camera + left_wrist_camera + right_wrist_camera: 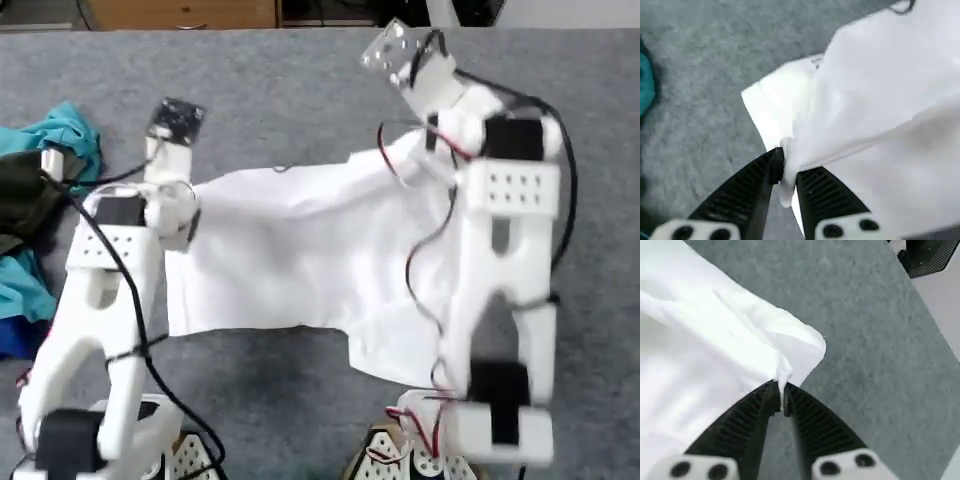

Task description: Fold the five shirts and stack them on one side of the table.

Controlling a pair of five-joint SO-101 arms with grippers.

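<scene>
- the left gripper (786,172) is clenched on a bunched fold at one edge of the white shirt (300,250).
- the right gripper (781,396) pinches the opposite edge, just beside a rounded corner.
- the shirt lies spread in the middle of the grey table (300,90), between the two arms.
- i judge it light, soft and limp; it will sag and wrinkle, so edges and corners are the best hold.
- beyond the left arm, a heap of coloured shirts (30,200) lies at the table's side.
</scene>
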